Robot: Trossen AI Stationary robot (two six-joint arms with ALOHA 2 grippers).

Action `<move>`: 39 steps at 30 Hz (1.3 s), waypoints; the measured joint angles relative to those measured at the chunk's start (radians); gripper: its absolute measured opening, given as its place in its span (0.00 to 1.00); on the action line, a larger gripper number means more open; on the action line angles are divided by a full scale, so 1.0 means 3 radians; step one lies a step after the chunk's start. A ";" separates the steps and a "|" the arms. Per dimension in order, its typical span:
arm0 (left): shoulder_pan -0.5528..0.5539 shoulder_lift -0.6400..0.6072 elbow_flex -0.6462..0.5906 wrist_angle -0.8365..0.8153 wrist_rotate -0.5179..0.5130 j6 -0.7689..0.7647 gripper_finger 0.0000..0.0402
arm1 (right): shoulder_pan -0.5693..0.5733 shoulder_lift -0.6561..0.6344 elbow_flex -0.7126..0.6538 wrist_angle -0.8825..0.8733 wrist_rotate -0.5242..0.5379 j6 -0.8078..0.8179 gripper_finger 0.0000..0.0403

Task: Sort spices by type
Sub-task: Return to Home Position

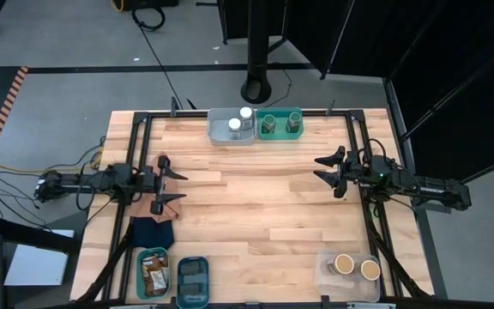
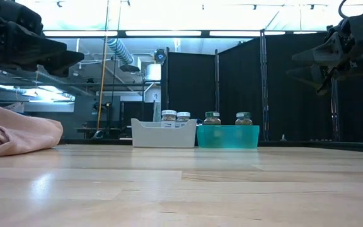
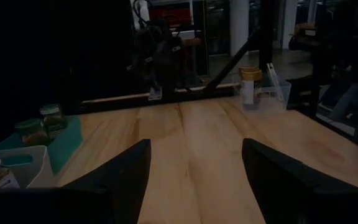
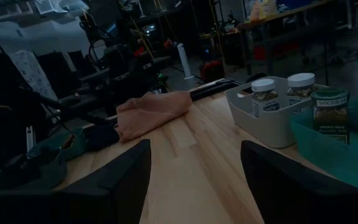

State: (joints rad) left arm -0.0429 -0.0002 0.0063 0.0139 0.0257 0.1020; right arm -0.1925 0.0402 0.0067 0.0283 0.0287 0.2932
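Two white-lidded jars point(image 1: 240, 120) stand in a white bin point(image 1: 221, 136) at the table's far edge. Beside it, two green-lidded jars point(image 1: 280, 123) stand in a teal bin point(image 1: 280, 136). Two tan-topped jars point(image 1: 356, 267) sit in a clear bin point(image 1: 326, 275) at the near right corner. Brown packets point(image 1: 153, 275) lie in a teal tray and black boxes point(image 1: 194, 276) in a blue tray at the near left. My left gripper point(image 1: 177, 184) hangs open above the table's left side. My right gripper point(image 1: 320, 168) hangs open above the right side. Both are empty.
A pinkish-brown cloth point(image 1: 142, 190) lies under the left arm, also seen as the pink cloth point(image 2: 17, 135) in the low view. A dark blue cloth point(image 1: 153, 230) lies just nearer. Bare wood point(image 1: 256, 206) spans the table's middle between the grippers. Black frame rails point(image 1: 376, 223) run along both sides.
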 joint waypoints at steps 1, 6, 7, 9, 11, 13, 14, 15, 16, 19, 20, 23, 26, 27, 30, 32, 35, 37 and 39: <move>0.0000 0.0000 0.0000 0.0000 0.0000 -0.0001 0.64 | -0.0001 0.0000 0.0000 -0.0001 0.0000 0.0000 0.63; 0.0000 0.0000 0.0000 0.0017 0.0001 -0.0105 0.64 | -0.0001 0.0000 0.0000 0.0000 0.0000 -0.0001 0.64; 0.0000 0.0000 0.0000 0.0036 0.0002 -0.0097 0.64 | 0.0000 0.0000 0.0000 0.0000 0.0000 0.0000 0.64; 0.0000 0.0000 0.0000 0.0069 0.0001 -0.0091 0.64 | -0.0001 0.0000 0.0000 -0.0001 0.0000 -0.0001 0.63; 0.0000 0.0000 0.0000 0.0066 0.0002 -0.0093 0.64 | 0.0000 0.0000 0.0000 0.0000 0.0000 -0.0001 0.63; 0.0000 0.0000 0.0000 0.0064 0.0003 -0.0093 0.64 | -0.0001 0.0000 0.0000 -0.0001 -0.0001 0.0000 0.63; 0.0000 0.0000 0.0000 0.0064 0.0003 -0.0093 0.64 | -0.0001 0.0000 0.0000 0.0000 0.0000 0.0000 0.63; 0.0000 0.0000 0.0000 0.0061 0.0003 -0.0093 0.64 | 0.0000 -0.0001 0.0000 -0.0001 -0.0001 -0.0001 0.63; 0.0000 0.0000 0.0000 0.0061 0.0003 -0.0093 0.64 | -0.0001 0.0000 0.0000 -0.0001 -0.0001 0.0000 0.64; 0.0000 0.0000 0.0000 0.0061 0.0003 -0.0093 0.64 | -0.0001 0.0000 0.0000 0.0000 -0.0001 0.0000 0.64; 0.0000 0.0000 0.0000 0.0062 0.0003 -0.0093 0.64 | 0.0000 0.0000 0.0000 0.0000 -0.0001 -0.0001 0.63; 0.0000 0.0000 0.0000 0.0060 0.0003 -0.0094 0.64 | 0.0000 0.0000 0.0000 -0.0001 -0.0001 0.0000 0.63; 0.0000 0.0000 0.0000 0.0061 0.0003 -0.0093 0.64 | -0.0001 0.0000 0.0000 -0.0001 -0.0001 -0.0001 0.63; 0.0000 0.0000 0.0000 0.0060 0.0003 -0.0094 0.64 | 0.0000 0.0000 0.0000 -0.0001 0.0000 -0.0001 0.64; 0.0000 0.0000 0.0000 0.0060 0.0002 -0.0094 0.64 | 0.0000 0.0000 0.0000 0.0000 0.0000 -0.0001 0.63; 0.0000 0.0000 0.0000 0.0060 0.0003 -0.0094 0.64 | -0.0001 0.0000 0.0000 -0.0001 -0.0001 -0.0001 0.63; 0.0000 0.0000 0.0000 0.0060 0.0003 -0.0094 0.64 | 0.0000 0.0000 0.0000 0.0000 0.0000 -0.0001 0.63; 0.0000 0.0000 0.0000 0.0060 0.0003 -0.0094 0.64 | -0.0001 0.0000 0.0000 0.0000 0.0000 0.0000 0.64; 0.0000 0.0000 0.0000 0.0060 0.0002 -0.0094 0.64 | 0.0000 0.0000 0.0000 0.0000 0.0000 0.0000 0.64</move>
State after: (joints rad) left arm -0.0429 -0.0002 0.0063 0.0319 0.0263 0.0738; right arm -0.1926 0.0402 0.0067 0.0283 0.0286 0.2931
